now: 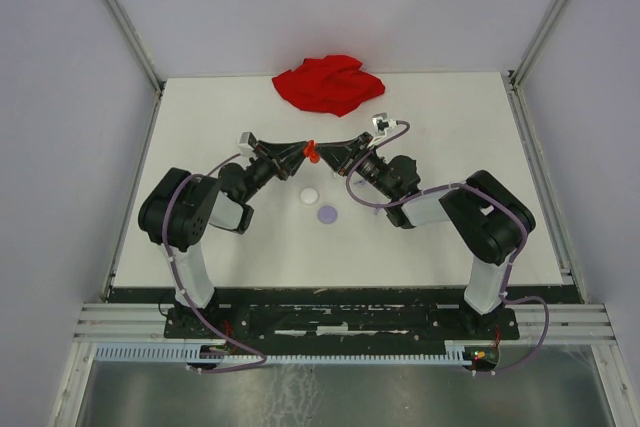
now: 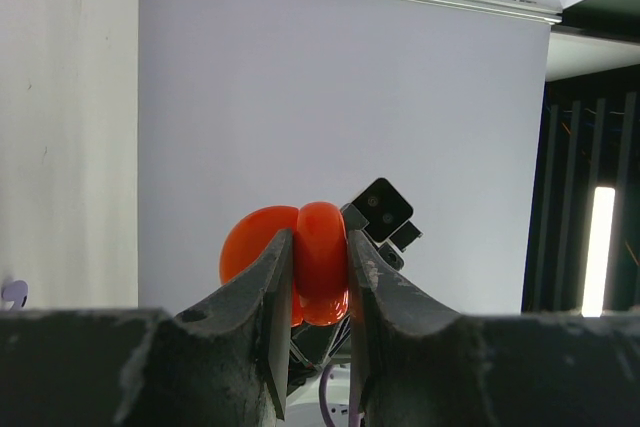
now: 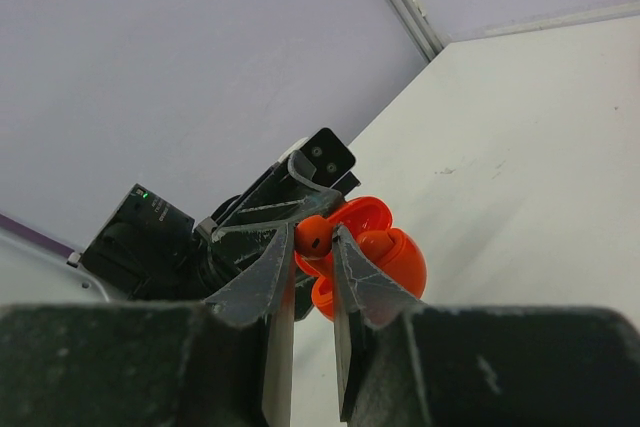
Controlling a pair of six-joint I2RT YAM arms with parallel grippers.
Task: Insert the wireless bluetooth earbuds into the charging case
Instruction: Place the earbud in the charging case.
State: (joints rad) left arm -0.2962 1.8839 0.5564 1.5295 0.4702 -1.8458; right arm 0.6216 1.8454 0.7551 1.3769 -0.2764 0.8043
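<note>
Left wrist view: my left claw is clamped on the glossy, rounded red charging case, its hinged lid open. My right claw pinches a small, smooth red earbud just beside the case's opening. My fingers hide the earbud's lower part.

Red case: lower part hidden behind the left gripper. Red earbud: stem lost inside the right gripper. From above, both too small to separate.
</note>
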